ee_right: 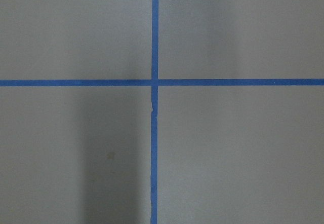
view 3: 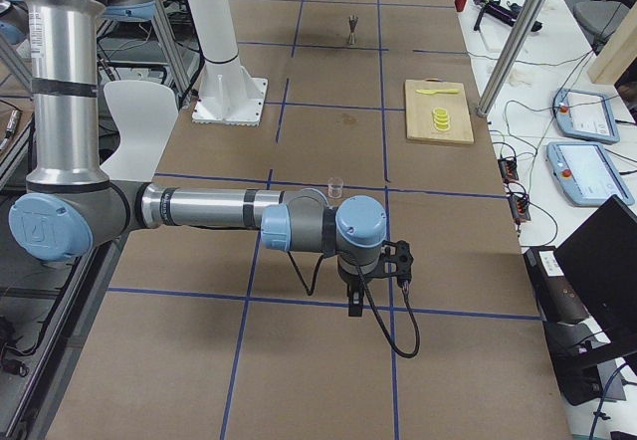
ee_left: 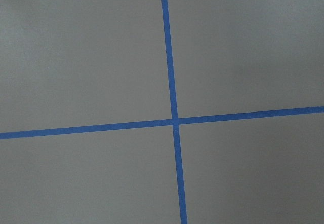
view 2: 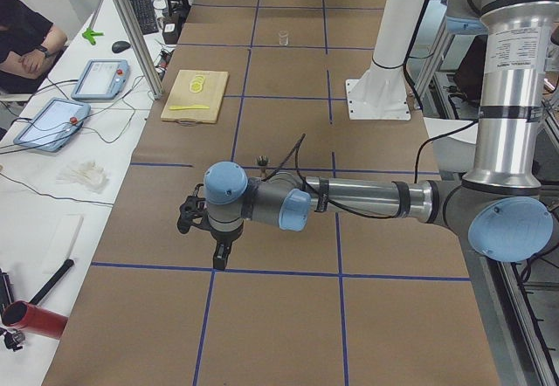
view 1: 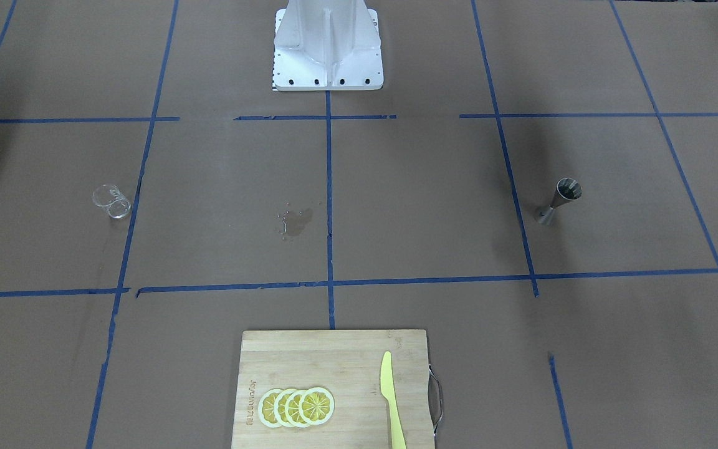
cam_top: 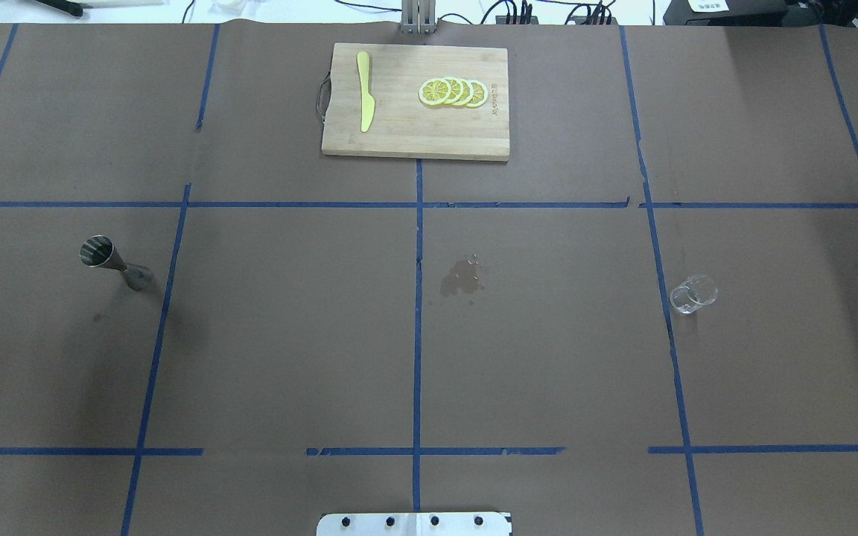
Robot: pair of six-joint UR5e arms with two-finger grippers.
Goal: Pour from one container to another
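Upright double-cone steel jigger [cam_top: 115, 265] sits on the table's left half, small clear glass cup [cam_top: 693, 293] on the right half, wet stain [cam_top: 462, 277] between them. left gripper [view 2: 218, 260] and right gripper [view 3: 354, 306] hang over bare paper, well apart from both. Can't tell if fingers are apart or together.

the brown paper [cam_top: 287, 335] is lit evenly from above, and only soft, wide shadows are cast (darkest at the left of the overhead view). the glass [view 1: 111, 201] is only faintly outlined. both wrist views are rendered grey and slightly soft.
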